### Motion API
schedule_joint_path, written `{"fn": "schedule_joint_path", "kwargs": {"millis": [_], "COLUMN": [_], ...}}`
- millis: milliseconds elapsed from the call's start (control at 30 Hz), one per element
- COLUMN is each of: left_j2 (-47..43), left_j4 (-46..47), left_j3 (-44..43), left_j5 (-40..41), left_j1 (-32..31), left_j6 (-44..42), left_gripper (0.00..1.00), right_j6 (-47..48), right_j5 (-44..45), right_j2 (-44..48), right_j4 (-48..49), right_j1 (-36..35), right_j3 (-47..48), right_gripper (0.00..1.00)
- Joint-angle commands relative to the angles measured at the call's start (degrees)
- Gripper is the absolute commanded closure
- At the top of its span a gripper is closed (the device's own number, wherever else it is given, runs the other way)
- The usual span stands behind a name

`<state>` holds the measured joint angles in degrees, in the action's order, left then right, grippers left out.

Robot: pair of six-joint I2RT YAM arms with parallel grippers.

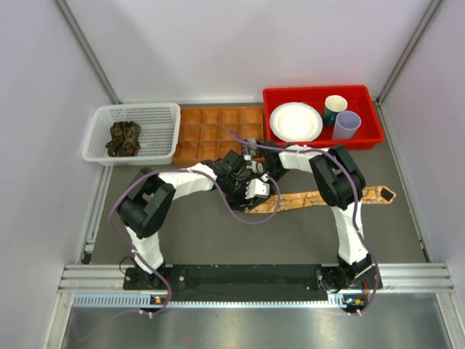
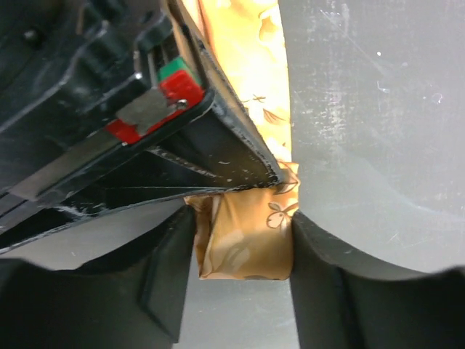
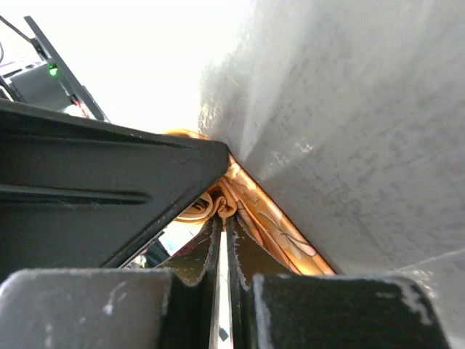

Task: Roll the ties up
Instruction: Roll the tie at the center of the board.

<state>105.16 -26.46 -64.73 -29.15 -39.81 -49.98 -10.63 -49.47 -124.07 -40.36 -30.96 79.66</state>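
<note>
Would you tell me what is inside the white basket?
A dark green-brown tie bundle lies in the white basket; how many ties it holds is hidden by its folds.

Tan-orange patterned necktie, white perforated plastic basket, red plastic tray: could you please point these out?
Tan-orange patterned necktie (image 1: 299,198): top view, flat middle stretch.
White perforated plastic basket (image 1: 158,135): top view, bare mesh floor.
Red plastic tray (image 1: 370,116): top view, right wall.

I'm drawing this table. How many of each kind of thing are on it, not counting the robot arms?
Tan-orange tie: 1
Dark rolled tie bundle: 1
White basket: 1
Brown compartment tray: 1
Red bin: 1
White plate: 1
Cups: 2, a dark green cup and a lavender cup
Total: 8
</note>
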Motion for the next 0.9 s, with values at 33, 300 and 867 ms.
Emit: {"fn": "schedule_joint_path", "kwargs": {"millis": [33, 300, 867], "left_j2": [-1.1, -2.9, -7.7], "left_j4": [0.4, 2.5, 6.2], "left_j3": [2.9, 5.7, 4.9], "left_j5": [2.6, 5.0, 1.7], "left_j1": [0.0, 0.1, 0.3], "left_j6": [3.2, 6.3, 6.3], "left_gripper": [0.50, 0.71, 0.28], "right_j6": [2.5, 3.2, 2.9], "right_j5": [3.8, 4.3, 5.4], "right_j2": [-1.0, -1.3, -2.6], "right_j4": [-0.2, -2.0, -1.0], "right_j1": [-0.2, 0.1, 0.3], "right_j3": [3.4, 5.6, 4.9], "right_gripper": [1.00, 1.00, 1.00]}}
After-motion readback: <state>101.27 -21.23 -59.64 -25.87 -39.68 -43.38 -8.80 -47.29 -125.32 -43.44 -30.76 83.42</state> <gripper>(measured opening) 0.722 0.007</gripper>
